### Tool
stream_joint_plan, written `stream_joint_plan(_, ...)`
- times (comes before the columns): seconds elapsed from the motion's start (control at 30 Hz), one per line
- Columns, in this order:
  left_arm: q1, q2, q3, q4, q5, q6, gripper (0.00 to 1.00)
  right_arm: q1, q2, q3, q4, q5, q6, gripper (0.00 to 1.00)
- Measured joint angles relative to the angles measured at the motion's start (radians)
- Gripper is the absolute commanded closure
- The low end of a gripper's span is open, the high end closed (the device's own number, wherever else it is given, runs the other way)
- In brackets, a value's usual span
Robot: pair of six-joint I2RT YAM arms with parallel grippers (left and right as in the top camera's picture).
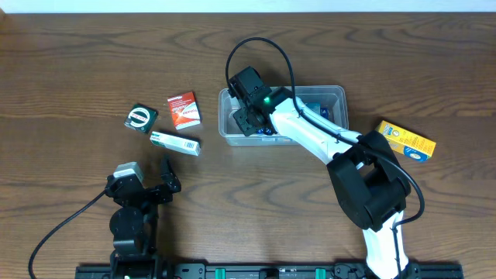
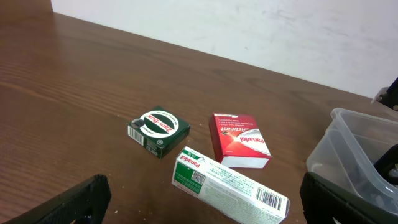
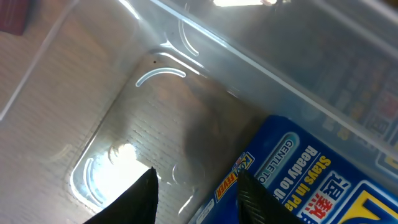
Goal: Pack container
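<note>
The container (image 1: 332, 96) sits near the middle of the worktop. The right gripper (image 1: 249, 122) reaches down inside the end nearer the left edge, its fingers (image 3: 144, 190) spread over the clear floor beside a blue box (image 3: 298, 180) lying in it. The left gripper (image 1: 167, 180) hovers toward the near edge, spread and empty, facing a green box (image 2: 158, 129), a red box (image 2: 239, 140) and a long white-and-green box (image 2: 230, 185); a yellow box (image 1: 406, 140) lies toward the right edge.

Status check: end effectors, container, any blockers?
Left end effector open, empty. Right end effector open inside container, over blue box. Red box, green box, white box, yellow box outside. No obstruction seen.
</note>
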Motion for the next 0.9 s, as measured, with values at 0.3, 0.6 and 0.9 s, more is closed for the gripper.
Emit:
stream_joint_plan(0.3, 0.000, 0.000, 0.000, 0.000, 0.000, 0.000, 0.02, 0.000, 0.000, -0.004, 0.011, 0.016, -0.056, 0.55)
stream_joint_plan(0.6, 0.000, 0.000, 0.000, 0.000, 0.000, 0.000, 0.02, 0.000, 0.000, -0.005, 0.016, 0.004, -0.142, 0.51)
stream_joint_plan(0.9, 0.000, 0.000, 0.000, 0.000, 0.000, 0.000, 0.02, 0.000, 0.000, -0.006, 0.025, -0.014, -0.146, 0.59)
